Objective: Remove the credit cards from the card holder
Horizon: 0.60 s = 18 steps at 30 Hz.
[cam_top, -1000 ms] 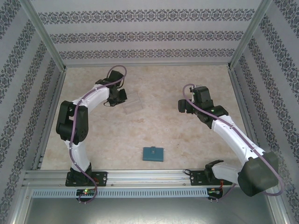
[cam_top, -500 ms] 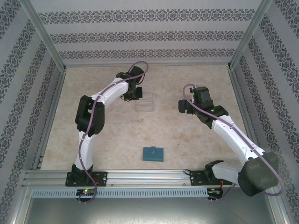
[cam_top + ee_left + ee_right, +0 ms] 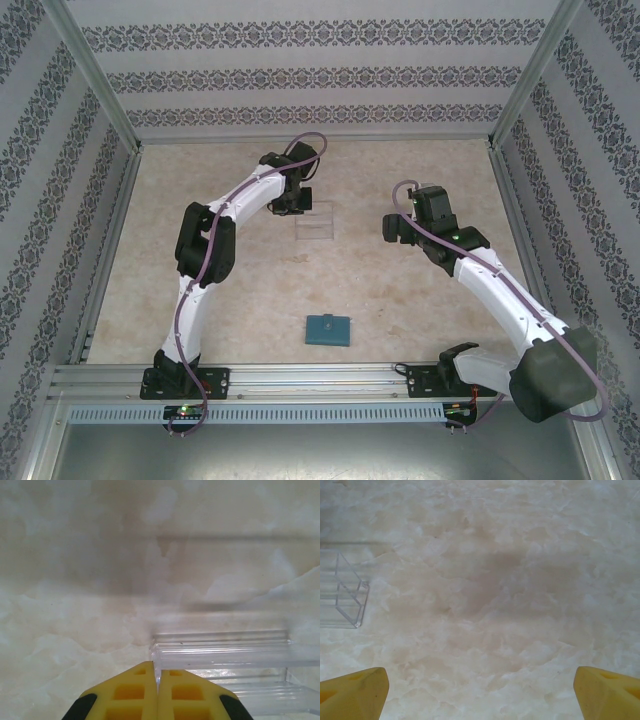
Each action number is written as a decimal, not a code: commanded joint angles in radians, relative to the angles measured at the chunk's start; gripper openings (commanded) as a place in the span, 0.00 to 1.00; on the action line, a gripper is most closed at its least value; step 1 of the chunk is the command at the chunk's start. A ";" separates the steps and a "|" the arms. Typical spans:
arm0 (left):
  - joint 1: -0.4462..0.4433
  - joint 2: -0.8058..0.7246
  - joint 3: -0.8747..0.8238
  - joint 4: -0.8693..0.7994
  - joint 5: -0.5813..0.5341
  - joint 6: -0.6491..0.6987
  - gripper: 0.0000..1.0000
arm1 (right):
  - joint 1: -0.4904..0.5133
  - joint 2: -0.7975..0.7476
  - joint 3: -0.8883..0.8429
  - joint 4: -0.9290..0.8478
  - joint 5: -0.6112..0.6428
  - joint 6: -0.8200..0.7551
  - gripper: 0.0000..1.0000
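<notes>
With my left tool clenched on the wall of the clear tray, my right tool released wide, and the closed card holder lying well apart near the front edge of the desk, I risk shoving the tray or skidding the flat holder.

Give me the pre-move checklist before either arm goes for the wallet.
1. Wallet flat on the table, apart from both arms: ok.
2. Wallet open and cards reachable: cannot tell from the top view.
3. Right claw open and empty: ok.
4. Left claw open for a grasp: not ok, it is shut on the clear tray's thin wall.
5. Left claw apart from the clear tray: not ok; its tips grip the wall at the tray's near corner.
6. Bare table between the right claw and the wallet: ok.
</notes>
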 commanded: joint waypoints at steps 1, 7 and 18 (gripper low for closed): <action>-0.008 0.017 0.025 -0.048 -0.006 -0.013 0.07 | 0.009 -0.018 0.011 -0.023 0.022 0.013 0.95; -0.011 0.007 0.039 -0.058 0.001 -0.010 0.14 | 0.013 -0.020 0.016 -0.027 0.016 0.017 0.95; -0.013 -0.033 0.073 -0.086 0.007 0.003 0.17 | 0.038 0.005 0.061 -0.113 -0.067 0.039 0.95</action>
